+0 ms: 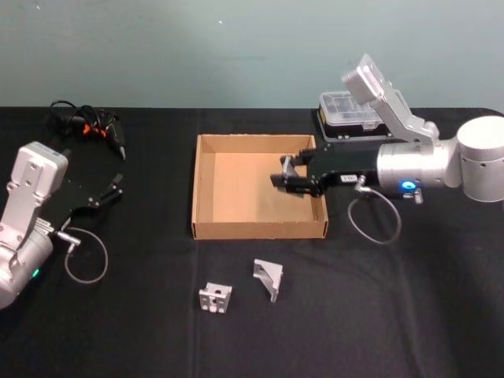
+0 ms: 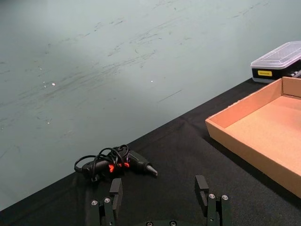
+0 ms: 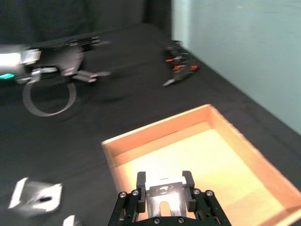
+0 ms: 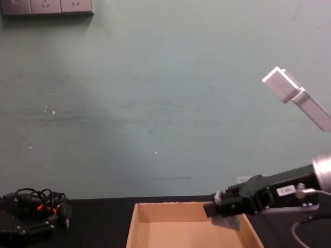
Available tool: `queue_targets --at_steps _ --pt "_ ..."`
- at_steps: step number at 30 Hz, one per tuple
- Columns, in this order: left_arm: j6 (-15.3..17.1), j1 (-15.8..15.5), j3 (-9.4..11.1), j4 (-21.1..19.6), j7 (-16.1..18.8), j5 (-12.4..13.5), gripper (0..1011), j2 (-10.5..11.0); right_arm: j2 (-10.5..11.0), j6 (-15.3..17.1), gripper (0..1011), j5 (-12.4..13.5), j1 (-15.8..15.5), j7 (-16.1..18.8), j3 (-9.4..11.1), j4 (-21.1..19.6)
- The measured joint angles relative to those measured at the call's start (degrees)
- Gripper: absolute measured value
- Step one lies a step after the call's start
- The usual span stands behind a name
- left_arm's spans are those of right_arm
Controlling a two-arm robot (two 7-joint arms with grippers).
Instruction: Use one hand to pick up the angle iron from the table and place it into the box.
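My right gripper (image 1: 285, 175) hangs over the right half of the tan cardboard box (image 1: 260, 229), shut on a silver angle iron (image 1: 288, 167). In the right wrist view the angle iron (image 3: 162, 197) sits clamped between the fingers (image 3: 141, 180), above the box floor (image 3: 188, 155). In the chest view the gripper (image 4: 220, 206) holds it just above the box's rim (image 4: 132, 227). Two more angle irons (image 1: 215, 298) (image 1: 268, 278) lie on the black table (image 1: 394, 315) in front of the box. My left gripper (image 1: 116, 187) (image 2: 159, 186) rests open and empty at the far left.
A clear-lidded plastic case (image 1: 346, 114) (image 2: 277, 61) stands behind the box's right corner, under my right arm. A black tool with tangled cable (image 1: 90, 126) (image 2: 115, 162) lies at the back left. Open table lies between the box and my left arm.
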Motion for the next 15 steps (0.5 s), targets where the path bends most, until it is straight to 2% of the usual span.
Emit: queue_targets --at_steps 7,8,15 --pt "0.0 0.0 0.0 0.0 0.0 0.0 1011 0.0 -4.84 1.0 456 -1.21 1.44 -6.23 1.83 5.85" --pt "0.0 0.0 0.0 0.0 0.0 0.0 1011 0.0 -4.84 1.0 456 -1.21 1.44 -6.23 1.83 5.85" --pt "0.0 0.0 0.0 0.0 0.0 0.0 1011 0.0 -8.6 2.95 456 -3.36 2.9 -11.88 2.64 9.58"
